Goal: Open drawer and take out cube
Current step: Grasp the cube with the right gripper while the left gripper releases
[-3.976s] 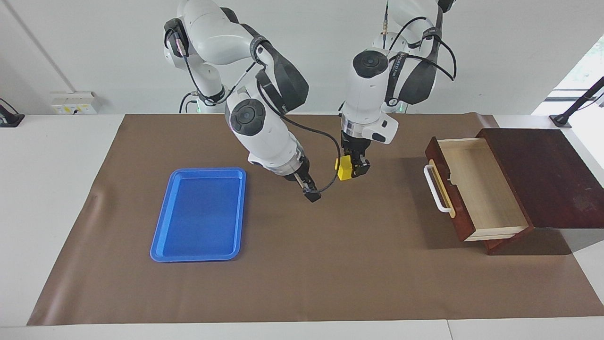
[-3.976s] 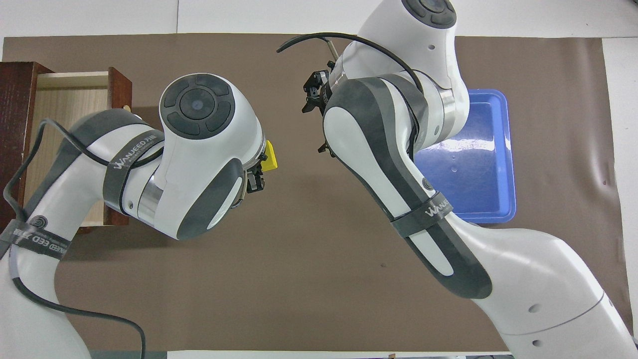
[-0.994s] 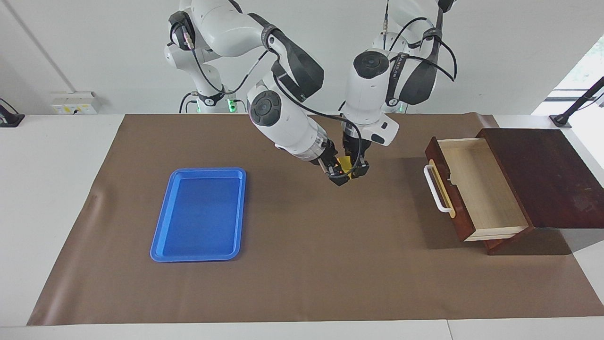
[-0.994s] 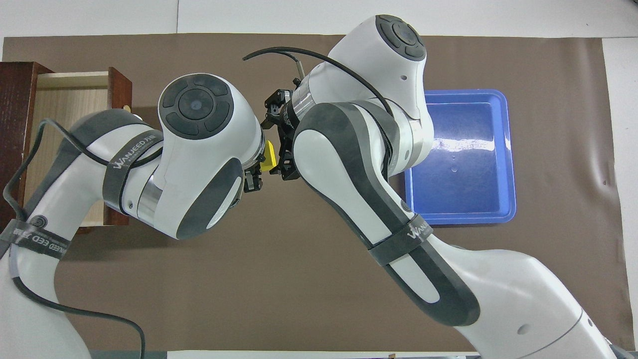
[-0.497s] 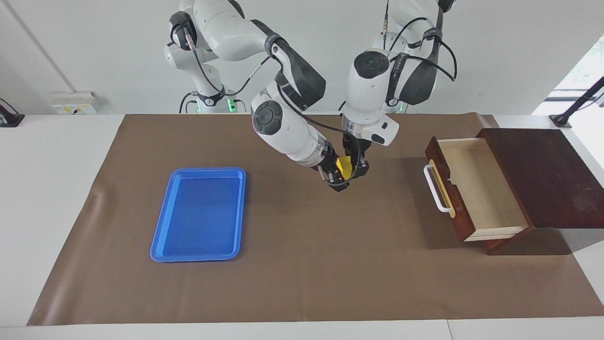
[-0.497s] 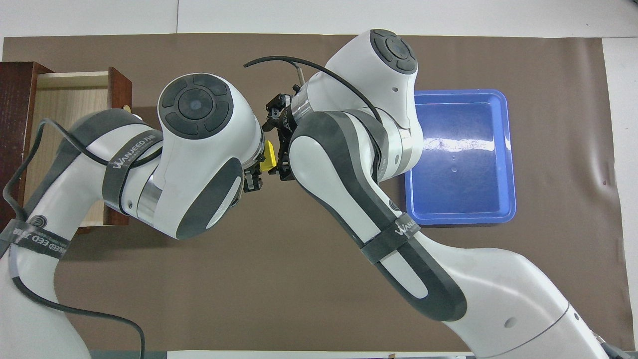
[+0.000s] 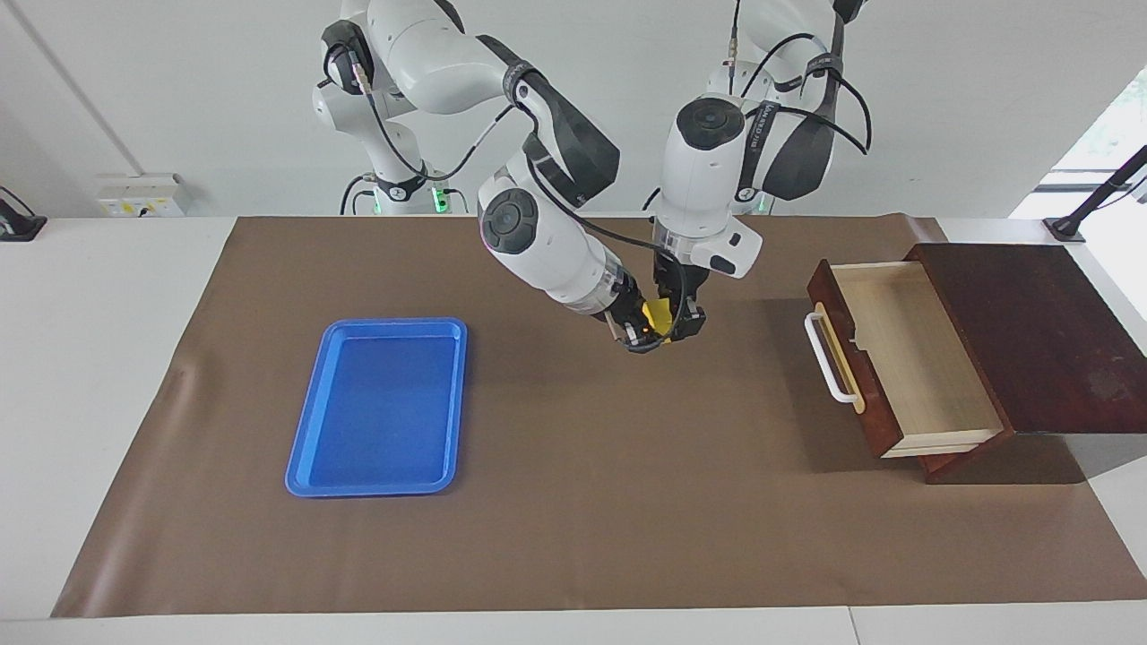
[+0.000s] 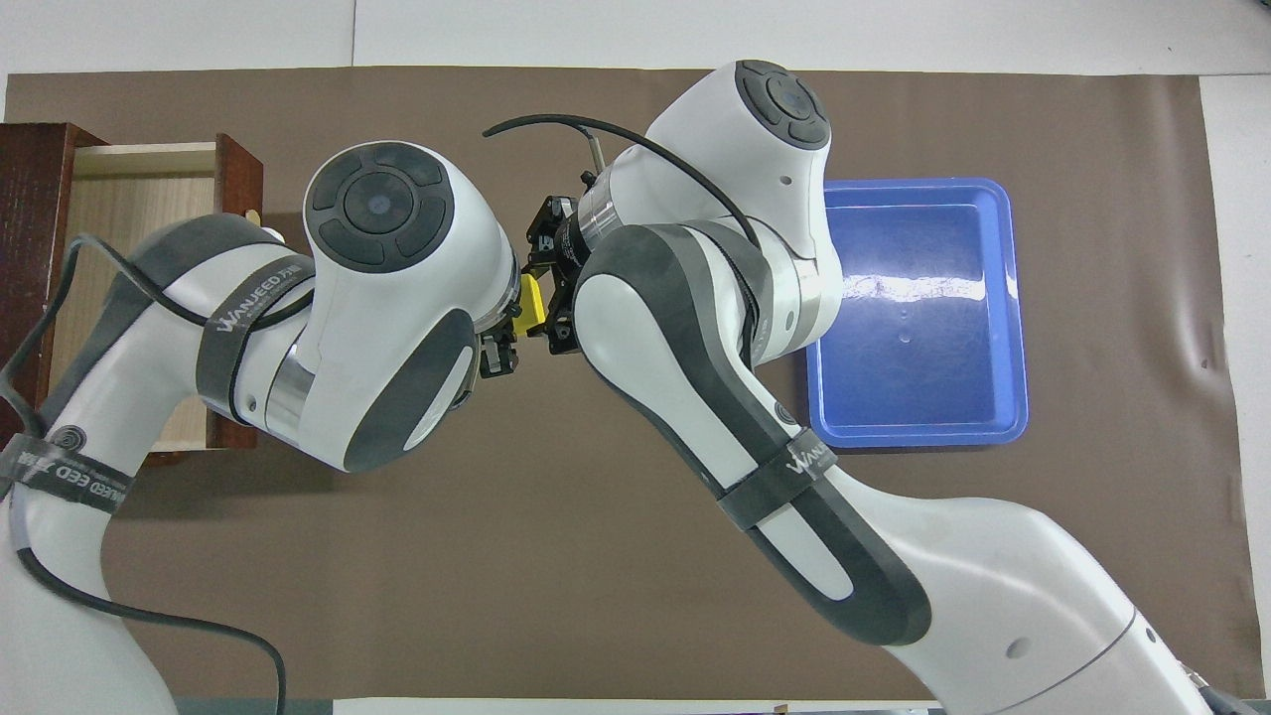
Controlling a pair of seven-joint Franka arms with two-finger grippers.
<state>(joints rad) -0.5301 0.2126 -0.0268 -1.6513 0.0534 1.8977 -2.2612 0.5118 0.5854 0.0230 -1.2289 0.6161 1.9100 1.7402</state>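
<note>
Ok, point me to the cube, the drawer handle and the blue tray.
cube [image 7: 660,313], facing view, its visible yellow face.
drawer handle [image 7: 825,358], facing view, middle of the white bar.
blue tray [image 7: 377,408], facing view, bare floor.

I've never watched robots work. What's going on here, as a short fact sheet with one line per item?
drawer: pulled open, nothing visible inside, at the left arm's end of the table
cube: yellow, up in the air over the brown mat, between both grippers
left gripper: at the cube, apparently gripping it
right gripper: at the cube too; grip unclear
blue tray: on the mat, at the right arm's end
</note>
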